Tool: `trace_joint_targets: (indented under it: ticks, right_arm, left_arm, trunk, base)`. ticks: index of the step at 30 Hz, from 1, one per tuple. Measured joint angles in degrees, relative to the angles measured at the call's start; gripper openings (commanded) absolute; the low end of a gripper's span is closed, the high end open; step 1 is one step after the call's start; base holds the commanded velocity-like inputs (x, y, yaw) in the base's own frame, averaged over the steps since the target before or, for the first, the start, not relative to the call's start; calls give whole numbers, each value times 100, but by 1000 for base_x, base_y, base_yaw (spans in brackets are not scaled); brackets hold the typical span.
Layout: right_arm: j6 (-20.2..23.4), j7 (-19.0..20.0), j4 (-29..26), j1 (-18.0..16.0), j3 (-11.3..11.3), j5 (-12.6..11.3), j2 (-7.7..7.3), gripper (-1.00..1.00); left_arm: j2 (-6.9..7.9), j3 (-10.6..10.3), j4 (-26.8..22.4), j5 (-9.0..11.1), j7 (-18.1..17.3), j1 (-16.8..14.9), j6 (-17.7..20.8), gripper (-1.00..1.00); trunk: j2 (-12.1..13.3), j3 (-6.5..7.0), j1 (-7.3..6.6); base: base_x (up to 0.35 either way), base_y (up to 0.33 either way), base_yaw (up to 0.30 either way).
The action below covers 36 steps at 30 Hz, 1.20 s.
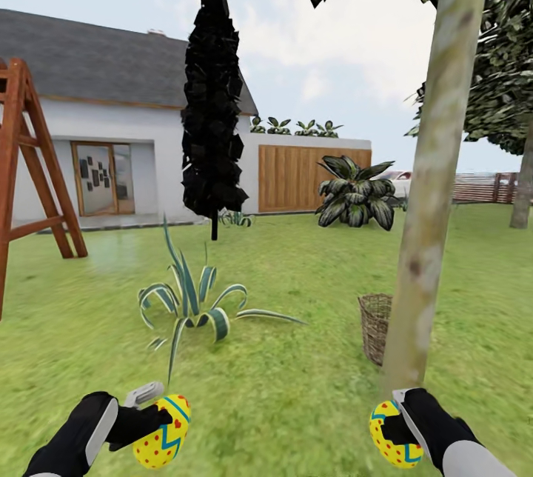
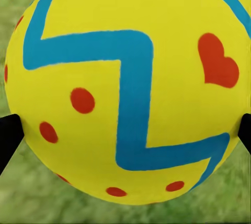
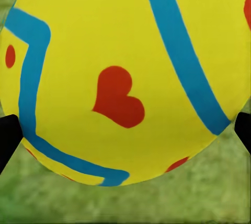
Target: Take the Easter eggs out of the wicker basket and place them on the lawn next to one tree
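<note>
You had one egg in each claw. Your left gripper [image 1: 152, 418] was closed around an Easter egg [image 1: 163, 432], and your right gripper [image 1: 396, 421] was closed around a second egg [image 1: 394, 434], both held low over the lawn [image 1: 281, 388]. You stood close to the tree [image 1: 437, 188], probably so the eggs could go down right beside its trunk. The wicker basket [image 1: 375, 325] sat on the grass just beside that trunk, partly hidden behind it, so you could not see whether the third egg was inside. The head view showed part of the garden, with the striped plant [image 1: 192, 307] in front. The wrist views showed the eggs [image 2: 125, 88] up close, with dark fingertips [image 2: 8, 135] pressing both sides of each egg [image 3: 125, 78].
</note>
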Motion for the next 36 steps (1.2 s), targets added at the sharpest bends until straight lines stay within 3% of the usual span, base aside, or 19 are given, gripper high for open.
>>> trace_joint_targets:
  ticks: [13,23,36]
  right_arm:
    - [0,0,-5,0,-2,0,-4,-100]
    - [-3,-8,-4,1,-7,1,-5,-100]
    - [0,-16,-14,0,-9,1,-6,-100]
  left_arm:
    - [0,0,9,0,0,0,0,-100]
    - [-1,-7,7,-9,-1,0,4,-100]
    - [0,-9,9,-9,-1,0,0,-100]
  trunk:
    - [0,0,0]
    - [0,0,-3]
    - [0,0,0]
  base:
    - [0,1,-248]
    - [216,208,-225]
    - [22,10,-270]
